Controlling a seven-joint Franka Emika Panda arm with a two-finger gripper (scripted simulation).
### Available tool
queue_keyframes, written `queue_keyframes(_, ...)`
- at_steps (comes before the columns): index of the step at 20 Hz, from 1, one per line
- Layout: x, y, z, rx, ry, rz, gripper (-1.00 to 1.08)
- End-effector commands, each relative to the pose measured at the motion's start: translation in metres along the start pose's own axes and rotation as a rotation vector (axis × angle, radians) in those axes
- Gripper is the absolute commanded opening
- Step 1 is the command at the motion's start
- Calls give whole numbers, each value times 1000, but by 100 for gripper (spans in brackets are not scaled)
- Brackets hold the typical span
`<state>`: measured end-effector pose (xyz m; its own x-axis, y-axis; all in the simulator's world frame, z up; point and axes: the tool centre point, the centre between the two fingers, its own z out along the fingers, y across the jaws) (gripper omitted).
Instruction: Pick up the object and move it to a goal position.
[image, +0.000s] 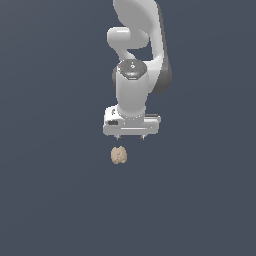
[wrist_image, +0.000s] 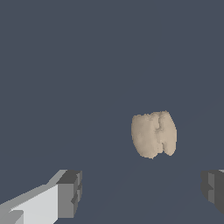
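The object (image: 119, 155) is a small tan lumpy lump with a central crease, lying on the dark grey surface. It also shows in the wrist view (wrist_image: 154, 134). My white gripper (image: 130, 137) hangs just above it and slightly toward the exterior view's right, not touching it. In the wrist view the gripper (wrist_image: 142, 192) is open, with one grey fingertip (wrist_image: 70, 193) and the other (wrist_image: 214, 189) wide apart. The object lies ahead of the gap between them, nearer the second fingertip. Nothing is held.
The flat dark grey surface (image: 50, 200) fills both views. The white arm (image: 135, 50) rises behind the gripper in the exterior view. No goal marker shows.
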<state>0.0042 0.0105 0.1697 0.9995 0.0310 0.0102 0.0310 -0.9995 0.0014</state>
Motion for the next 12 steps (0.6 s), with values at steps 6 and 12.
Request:
queue_keyframes(6,0,6,-2,-10,10,-14,100)
queue_keyframes(12,-1,10,-7,-21,21,-27,100)
